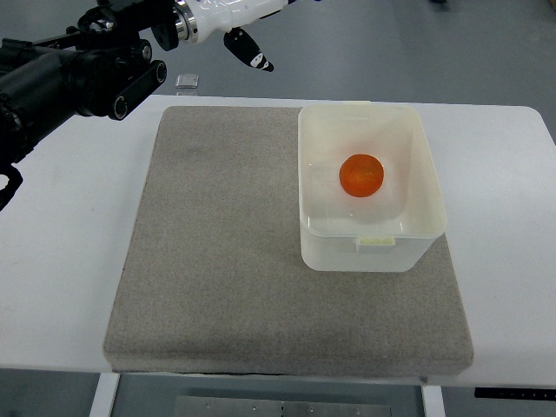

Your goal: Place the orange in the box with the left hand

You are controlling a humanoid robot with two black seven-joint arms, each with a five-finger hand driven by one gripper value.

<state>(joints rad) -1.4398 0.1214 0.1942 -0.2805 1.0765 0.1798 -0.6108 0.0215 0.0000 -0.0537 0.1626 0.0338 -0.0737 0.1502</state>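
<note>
The white table (61, 287) spans the full width of the top view. 1 grey felt mat (226, 261) lies flat on it and covers most of the central area.

The left arm (78, 74), black with a white forearm section, enters from the upper left edge and sits above the far left corner of the mat, well apart from the box. The left hand (248, 48) is only partly visible at the top edge: 1 dark finger points downward, and whether the fingers are apart or together cannot be determined. It holds nothing visible.

1 white plastic box (417, 174), open-topped, stands upright on the right half of the mat.

1 orange (360, 175) rests on the box floor, near its centre.

1 small grey square object (187, 82) lies beyond the mat's far edge.
</note>
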